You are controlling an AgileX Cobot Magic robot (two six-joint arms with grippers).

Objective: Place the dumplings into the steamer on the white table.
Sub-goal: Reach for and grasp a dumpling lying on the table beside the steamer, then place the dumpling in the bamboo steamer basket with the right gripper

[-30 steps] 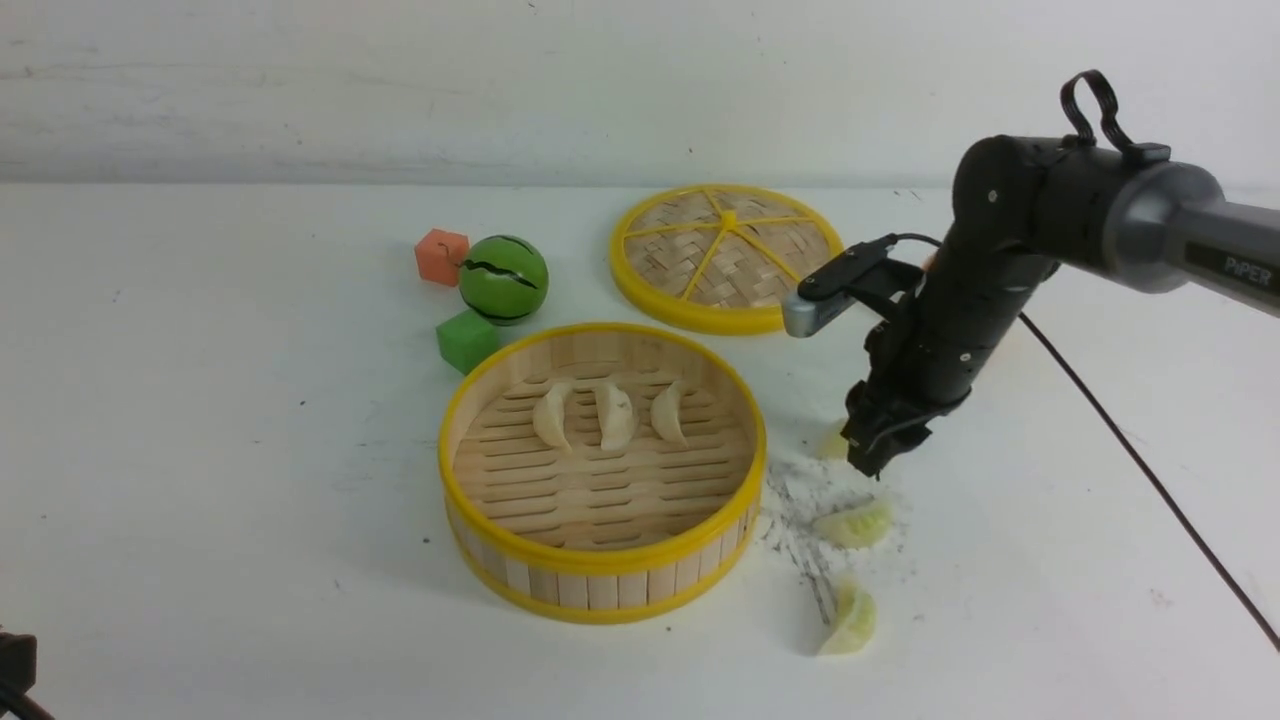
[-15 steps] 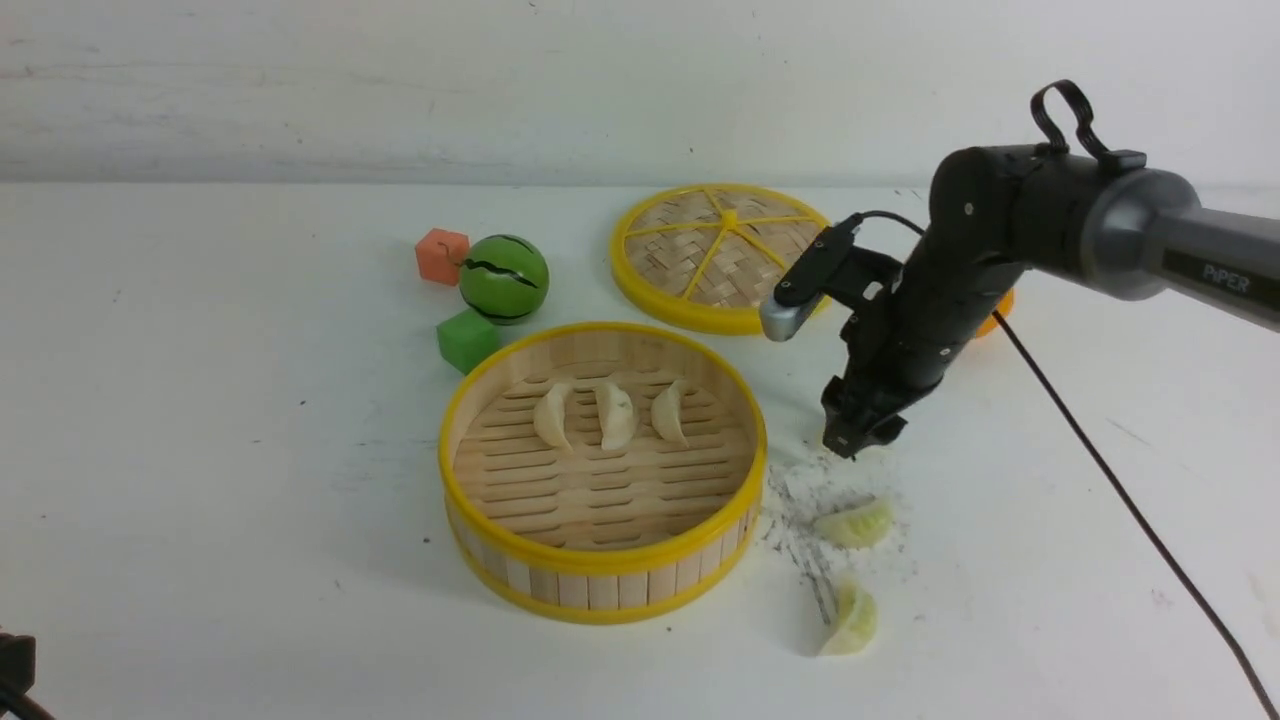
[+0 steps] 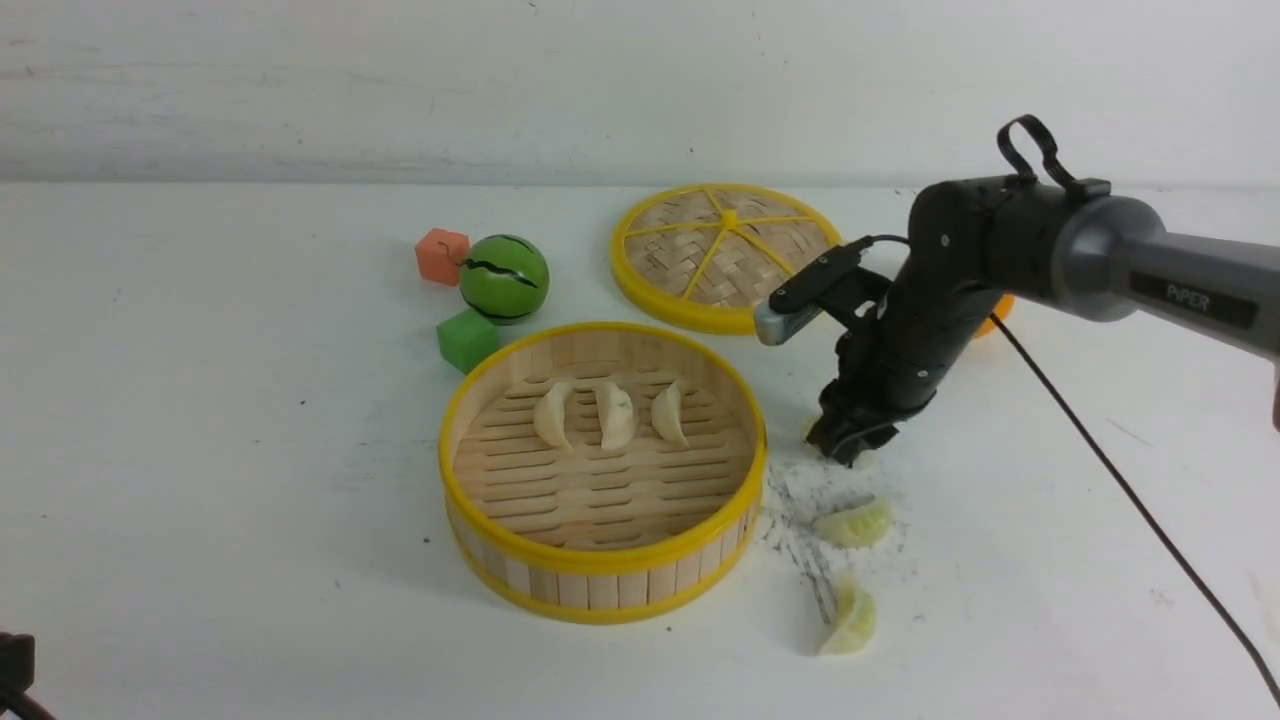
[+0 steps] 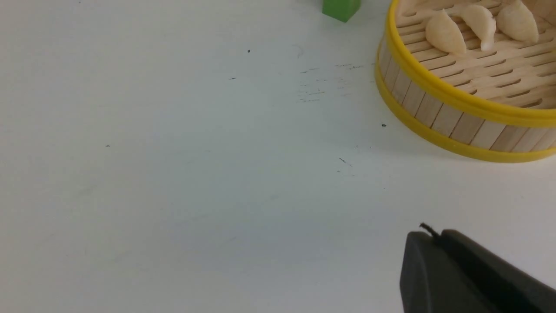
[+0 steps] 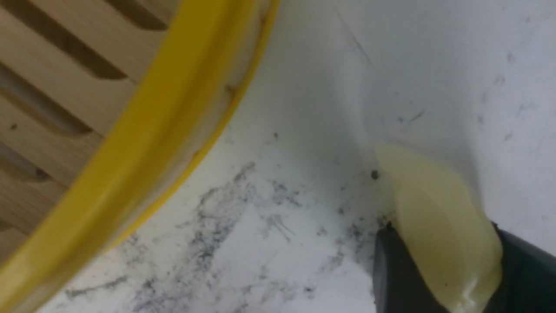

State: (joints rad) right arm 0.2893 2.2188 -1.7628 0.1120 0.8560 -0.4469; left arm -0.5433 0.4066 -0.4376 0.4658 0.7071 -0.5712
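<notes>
Our right pincer points down at the white table just beside the steamer, on its right. Its two dark fingers press on either side of a pale dumpling, so we read it as closed on that dumpling. We cannot tell from the wrist view whether the dumpling rests on the table or hangs just clear of it; it seems very low. Grey scuff marks cover the table around that spot.

The steamer stands upright near the middle of the table. On its slatted floor, toward the far side, three cream dumplings lie in a row, close together and apart from the wall. Two green dumplings lie on the table to the right of the steamer, nearer to us than the right pincer, the first of them on the scuffed patch.

Our left pincer hangs well above the table at the near left, well apart from the steamer, its fingers pressed together with nothing between them.

Beyond the steamer lies a flat woven lid. To the left of it are a striped green ball and an orange block. A green block stands just beside the steamer's far left rim.
</notes>
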